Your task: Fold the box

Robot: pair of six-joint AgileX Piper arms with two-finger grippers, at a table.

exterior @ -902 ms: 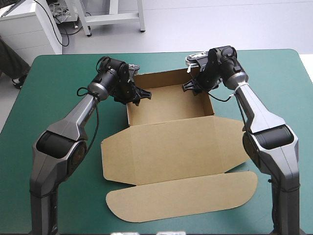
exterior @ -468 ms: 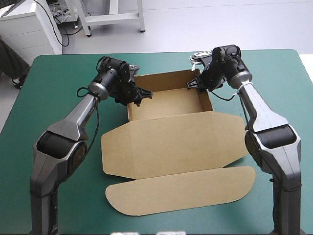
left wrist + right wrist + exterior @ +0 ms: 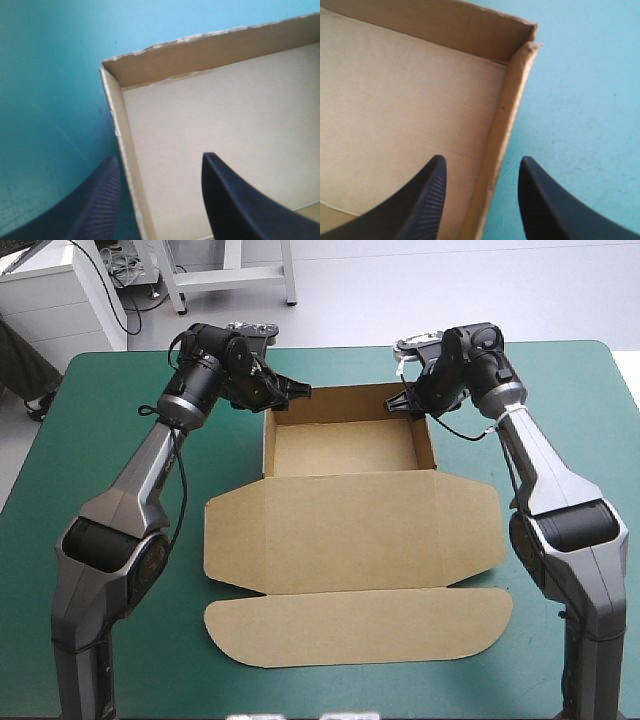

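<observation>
The box [image 3: 345,450] is lying in the middle of the teal-green table [image 3: 110,430], and everything else is placed by it here. Its far part is standing as an open tray with its walls up. Its lid is lying flat on the near side, running out to a rounded flap.

The left gripper [image 3: 160,157] is hovering over the box's left wall [image 3: 122,165] near the far corner. Its fingers are partly open, one over the tray floor and one outside over the table. The right gripper [image 3: 482,158] is doing the same over the box's right wall [image 3: 502,135], also partly open and holding nothing. Neither one is touching the board. I cannot tell what straddling the walls like this is for, or which way either gripper is moving.

By count, there is one box with one lid and one rounded flap. Two side walls are each being straddled by one of the two grippers, making four fingers in all.
</observation>
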